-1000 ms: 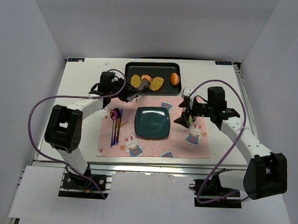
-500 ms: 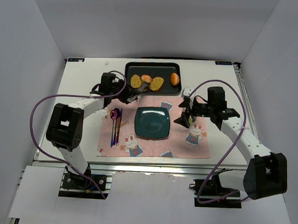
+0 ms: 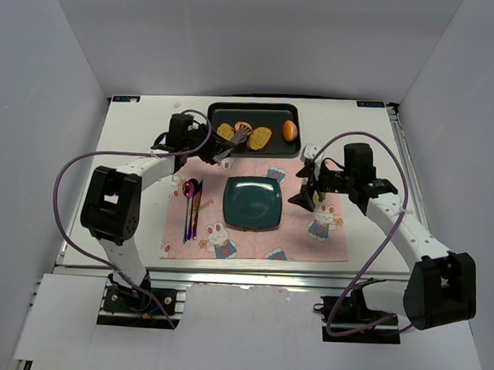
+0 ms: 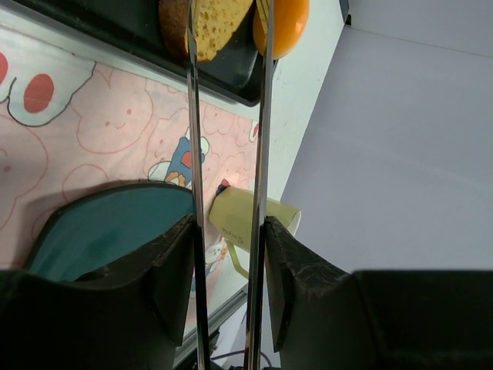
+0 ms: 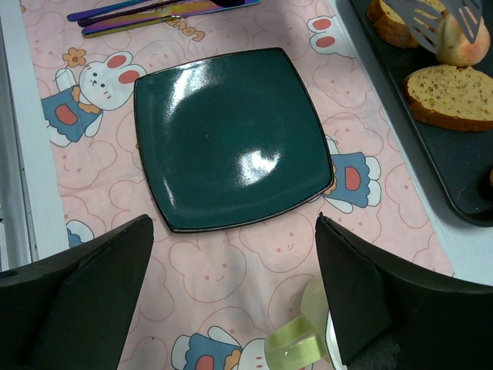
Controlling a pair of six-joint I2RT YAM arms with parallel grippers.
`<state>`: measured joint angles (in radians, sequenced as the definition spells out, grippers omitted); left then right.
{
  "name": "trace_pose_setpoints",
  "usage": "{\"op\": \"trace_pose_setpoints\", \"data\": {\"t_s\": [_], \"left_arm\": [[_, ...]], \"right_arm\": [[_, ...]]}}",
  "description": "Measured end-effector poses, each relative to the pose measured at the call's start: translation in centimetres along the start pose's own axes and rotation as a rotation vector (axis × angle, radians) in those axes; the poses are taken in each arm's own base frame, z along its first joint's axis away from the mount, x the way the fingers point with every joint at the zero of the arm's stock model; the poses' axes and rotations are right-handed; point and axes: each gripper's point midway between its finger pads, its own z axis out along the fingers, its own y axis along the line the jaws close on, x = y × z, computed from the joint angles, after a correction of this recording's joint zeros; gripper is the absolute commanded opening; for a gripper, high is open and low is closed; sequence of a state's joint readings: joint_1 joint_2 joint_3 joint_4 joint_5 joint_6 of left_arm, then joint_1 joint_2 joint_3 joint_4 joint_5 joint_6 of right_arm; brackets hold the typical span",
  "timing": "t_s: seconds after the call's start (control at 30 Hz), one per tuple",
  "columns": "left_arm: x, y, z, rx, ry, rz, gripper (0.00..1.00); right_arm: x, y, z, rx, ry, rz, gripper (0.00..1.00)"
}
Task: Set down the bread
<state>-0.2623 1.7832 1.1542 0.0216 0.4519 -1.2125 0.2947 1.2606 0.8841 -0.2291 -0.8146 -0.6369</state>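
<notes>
From the top camera, the bread (image 3: pixel 244 128) was seen lying in the black tray (image 3: pixel 259 113) at the far side of the worktop (image 3: pixel 141 146). It lay close between two toast slices (image 3: pixel 225 131), with an orange egg-shaped item (image 3: pixel 290 130) further right. The left hand (image 3: pixel 217 150) was reached over the tray's near rim with metal tongs (image 3: pixel 235 140) aimed at the bun, so the pick was judged barely begun and the whole carry left to do. The teal plate (image 3: pixel 253 203), taken as the likely target, lay bare on the placemat (image 3: pixel 327 239), with cutlery (image 3: pixel 193 205) to its left and the right hand (image 3: pixel 306 196) near its right edge. In the left wrist view, the hand's fingers were closed against the outer faces of the tongs' two blades, which stood apart. The blade tips ran out of frame, so no grip on the bread could be confirmed. A yellow-green cup (image 4: pixel 250 220) was seen beyond the plate. In the right wrist view, the right hand was spread wide and empty above the mat. The slotted tong tips were shown over the bun, close beside the toast, which could be nudged.
</notes>
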Motion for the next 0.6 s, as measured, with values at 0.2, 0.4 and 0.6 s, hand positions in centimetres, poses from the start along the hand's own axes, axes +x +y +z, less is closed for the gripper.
{"op": "trace_pose_setpoints", "data": {"t_s": [0.2,0.4,0.6], "left_arm": [[0.0,1.2,0.8,-0.032,0.009,-0.017,0.49],[0.1,1.3,0.8,-0.036,0.011,-0.018,0.50],[0.0,1.3,0.8,-0.034,0.008,-0.020,0.52]], "right_arm": [[0.0,0.0,0.0,0.001,0.000,0.000,0.89],[0.0,-0.1,-0.1,0.003,0.000,0.001,0.89],[0.1,-0.1,-0.1,0.004,0.000,0.002,0.90]]}}
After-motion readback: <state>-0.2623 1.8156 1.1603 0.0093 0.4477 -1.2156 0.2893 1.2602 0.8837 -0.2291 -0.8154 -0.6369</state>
